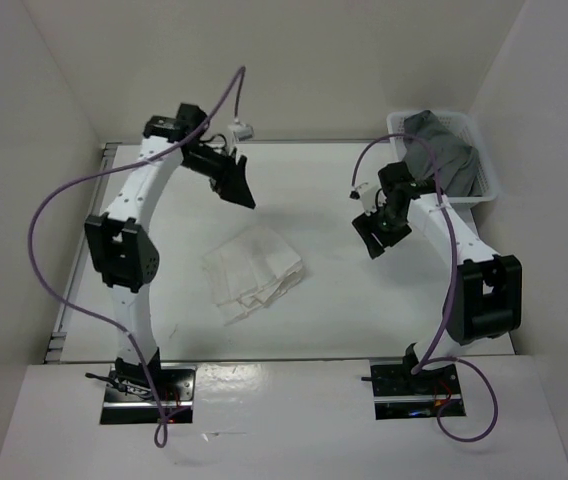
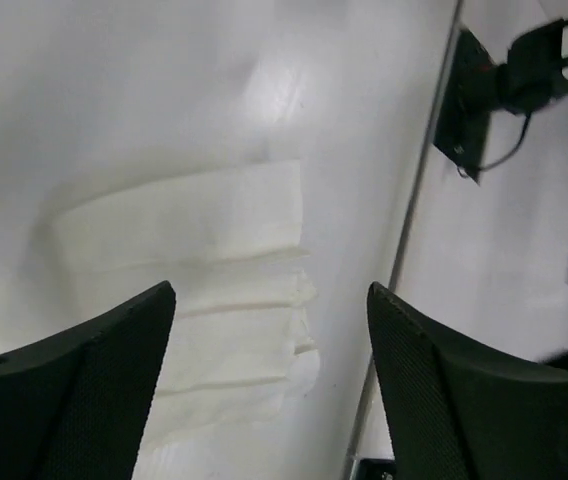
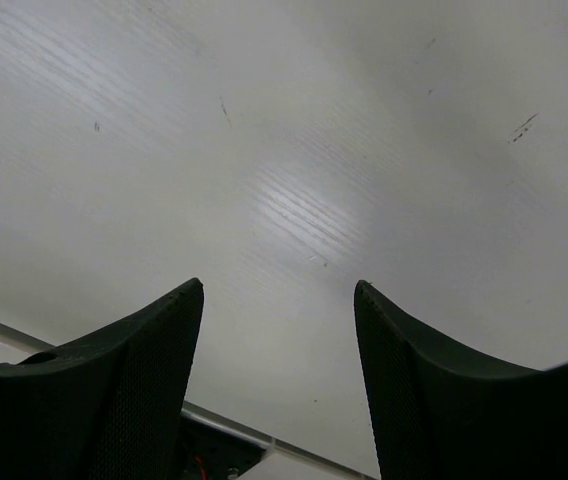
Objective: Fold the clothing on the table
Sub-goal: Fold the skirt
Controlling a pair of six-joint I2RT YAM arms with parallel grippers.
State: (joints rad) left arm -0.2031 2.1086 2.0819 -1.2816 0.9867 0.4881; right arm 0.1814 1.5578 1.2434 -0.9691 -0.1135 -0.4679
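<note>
The clothing, a white pleated garment, lies folded into a small layered square in the middle of the table. In the left wrist view the clothing shows stacked folded edges below the jaws. My left gripper hangs open above the table, behind and left of the clothing, holding nothing. My right gripper is open to the right of the clothing, apart from it; in its wrist view only bare tabletop lies between the fingers.
A white mesh basket holding a dark grey garment stands at the back right corner, just behind the right arm. A metal rail runs along the table's left edge. White walls enclose the table on three sides.
</note>
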